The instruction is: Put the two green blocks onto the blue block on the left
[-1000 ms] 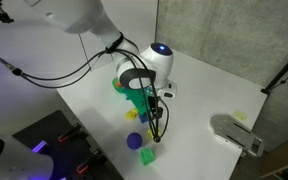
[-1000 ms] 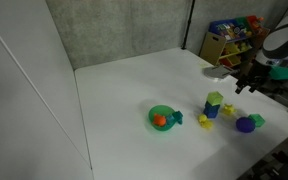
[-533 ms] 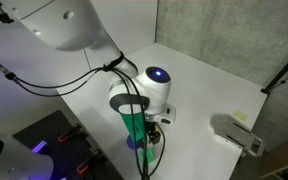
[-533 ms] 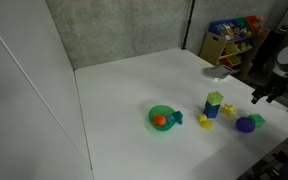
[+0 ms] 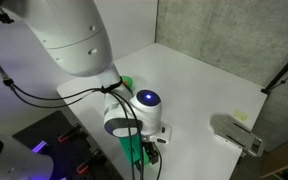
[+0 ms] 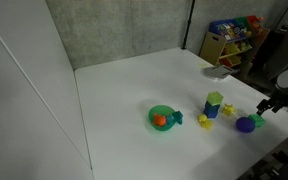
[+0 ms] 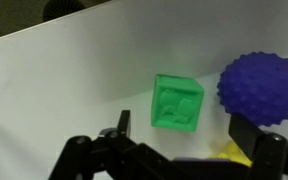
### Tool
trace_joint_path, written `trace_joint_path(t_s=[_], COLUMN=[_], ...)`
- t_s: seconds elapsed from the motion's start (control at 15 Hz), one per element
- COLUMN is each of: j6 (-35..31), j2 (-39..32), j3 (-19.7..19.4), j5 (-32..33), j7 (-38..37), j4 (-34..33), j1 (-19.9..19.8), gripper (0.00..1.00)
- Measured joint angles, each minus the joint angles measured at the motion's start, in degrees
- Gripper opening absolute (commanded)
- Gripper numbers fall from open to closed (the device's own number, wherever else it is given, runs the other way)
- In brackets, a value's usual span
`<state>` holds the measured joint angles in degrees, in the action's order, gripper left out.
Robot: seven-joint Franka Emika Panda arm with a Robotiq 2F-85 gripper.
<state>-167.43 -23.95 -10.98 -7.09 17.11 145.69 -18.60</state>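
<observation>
Going left to right in an exterior view, the green bowl (image 6: 152,112) sits far left on the white surface (image 6: 114,90), well away from my work. Next is the blue block (image 6: 211,112), with one green block (image 6: 214,100) already resting on top, so I judge half the job done. Right of that stack lie the knobbly blue ball (image 6: 245,125) and, just beside it, the loose green block (image 6: 257,120). That block is my target.

My jaws hang at the right end of the scene, spread as wide as they go and holding nothing. In the wrist view the loose green block (image 7: 178,102) lies flat on the surface, slightly turned, ahead of my fingertips (image 7: 121,125). The ball (image 7: 261,88) is close on its right and a yellow piece (image 7: 234,152) lies just below the ball.

The step in hand is lining up for the grasp. To do it well I should:
- centre myself over the block;
- twist until my pads face two flat sides squarely;
- come straight down.

The gap on the ball side looks narrow. My right finger must slip into it without nudging the ball, or the ball could roll and knock the block askew. Once gripped, I should lift well above the stack before travelling left, then set the block down gently and level on the stacked green one.
</observation>
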Motion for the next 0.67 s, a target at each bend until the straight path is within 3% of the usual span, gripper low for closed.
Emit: trace_joint_path(t_s=[0.33,0.67], j6=[-6.69,-9.22], j2=[-6.43,-9.74], j3=[-0.01,2.06], j5=[1.95,3.43], j7=[-0.16,-0.17], j4=[-0.83,-2.48], j1=[-1.69,-4.87], gripper=[1.00,1.00])
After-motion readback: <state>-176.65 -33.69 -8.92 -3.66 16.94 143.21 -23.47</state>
